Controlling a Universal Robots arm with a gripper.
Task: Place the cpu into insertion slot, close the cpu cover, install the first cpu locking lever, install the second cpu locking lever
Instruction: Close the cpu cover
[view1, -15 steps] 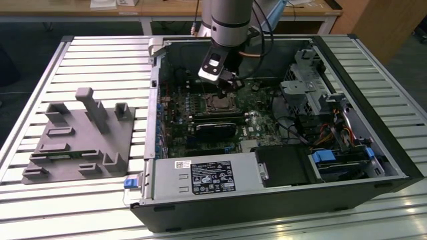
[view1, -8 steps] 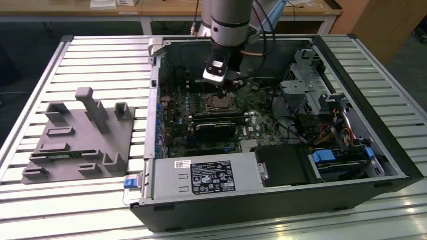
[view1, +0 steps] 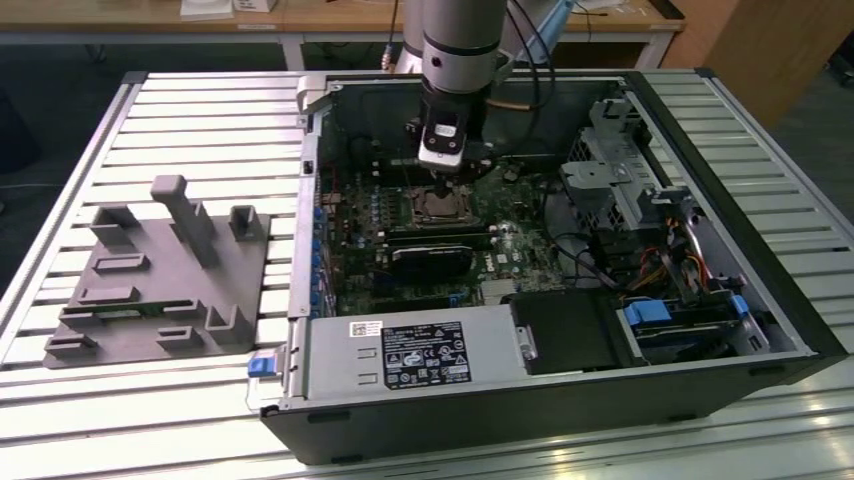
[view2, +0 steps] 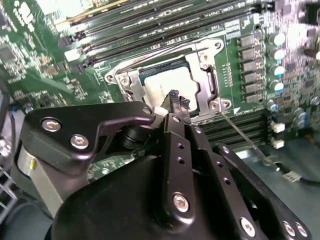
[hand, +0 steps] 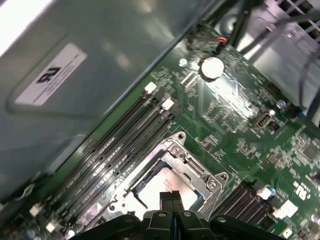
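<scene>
My gripper (view1: 443, 178) hangs inside the open computer case, straight over the insertion slot (view1: 438, 205) on the green motherboard. In both wrist views its black fingertips (view2: 178, 101) (hand: 171, 196) are pressed together with nothing between them, just above the cpu (view2: 159, 86) (hand: 148, 193). The cpu lies flat in the socket, its silvery face up. The cpu cover (view2: 204, 54) (hand: 196, 172) lies down around it as a metal frame. One thin wire lever (view2: 245, 137) sticks out from a socket corner over the memory slots. How the other lever stands I cannot tell.
Long black memory slots (view2: 150, 20) (hand: 115, 145) run beside the socket. A coin battery (hand: 211, 67) sits on the board. The power supply (view1: 400, 355), drive cage (view1: 621, 185) and cables (view1: 667, 270) crowd the case. A grey fixture (view1: 160, 280) stands on the slatted table.
</scene>
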